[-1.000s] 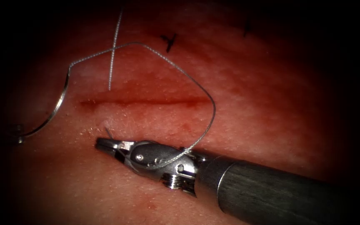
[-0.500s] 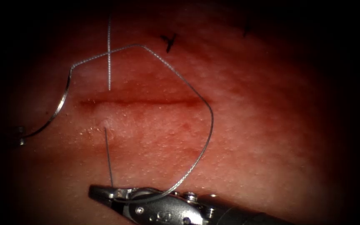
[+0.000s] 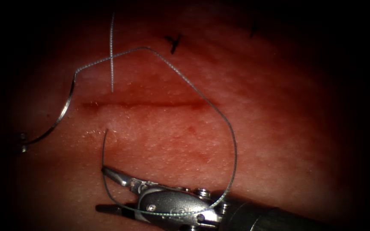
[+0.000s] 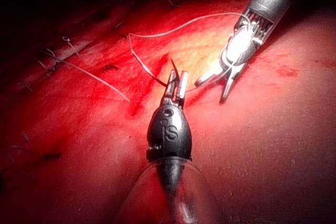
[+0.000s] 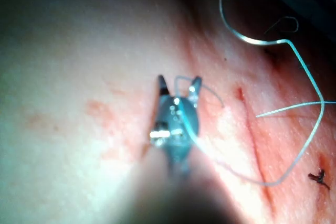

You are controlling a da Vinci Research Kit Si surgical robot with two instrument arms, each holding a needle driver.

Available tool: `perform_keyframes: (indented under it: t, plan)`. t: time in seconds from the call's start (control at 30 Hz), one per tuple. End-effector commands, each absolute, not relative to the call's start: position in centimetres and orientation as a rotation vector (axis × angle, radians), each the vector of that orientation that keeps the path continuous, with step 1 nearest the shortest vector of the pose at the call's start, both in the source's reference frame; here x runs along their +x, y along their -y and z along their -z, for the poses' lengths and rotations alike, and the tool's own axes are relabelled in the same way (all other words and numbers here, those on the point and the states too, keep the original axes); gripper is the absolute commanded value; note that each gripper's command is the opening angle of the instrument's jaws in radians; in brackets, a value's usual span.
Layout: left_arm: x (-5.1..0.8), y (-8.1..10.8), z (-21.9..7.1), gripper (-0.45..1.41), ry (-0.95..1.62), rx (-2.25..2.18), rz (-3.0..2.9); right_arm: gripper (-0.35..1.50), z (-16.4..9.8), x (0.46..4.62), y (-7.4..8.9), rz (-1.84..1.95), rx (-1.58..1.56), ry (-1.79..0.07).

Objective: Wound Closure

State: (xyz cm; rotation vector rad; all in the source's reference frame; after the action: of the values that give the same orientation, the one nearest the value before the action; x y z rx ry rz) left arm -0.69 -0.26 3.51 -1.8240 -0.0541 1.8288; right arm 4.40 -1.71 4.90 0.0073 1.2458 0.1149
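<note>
Surgical training lab setup. Pork-belly tissue (image 3: 258, 107) under tight endoscope spotlight, dark all round. Straight cut (image 3: 142, 104) in it, red fluid (image 4: 139, 85) smeared, curved needle (image 3: 52, 122) held in left gripper's jaws, suture thread (image 3: 193, 85) passing through tissue, dark knotted stitch (image 3: 174, 42) beyond cut.

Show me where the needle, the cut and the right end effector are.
needle (image 3: 67, 105), endoscope view: middle of its curve.
cut (image 3: 150, 103), endoscope view: middle of its length.
right end effector (image 3: 103, 189), endoscope view: midway between its open jaw tips.
</note>
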Motion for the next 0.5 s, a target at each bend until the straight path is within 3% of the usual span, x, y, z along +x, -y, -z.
perform_keyframes:
  t: [0.03, 0.5]
  plan:
    - [-0.75, 0.24, -3.56, -0.45, 0.053, -1.827, -1.828, 1.06, -5.01, 4.45, 1.56, -0.117, 0.003, -1.246]
    - [-0.79, 0.26, -3.55, -0.45, 0.054, -1.827, -1.829, 1.06, -5.66, 4.83, 1.12, -0.136, -0.043, -1.219]
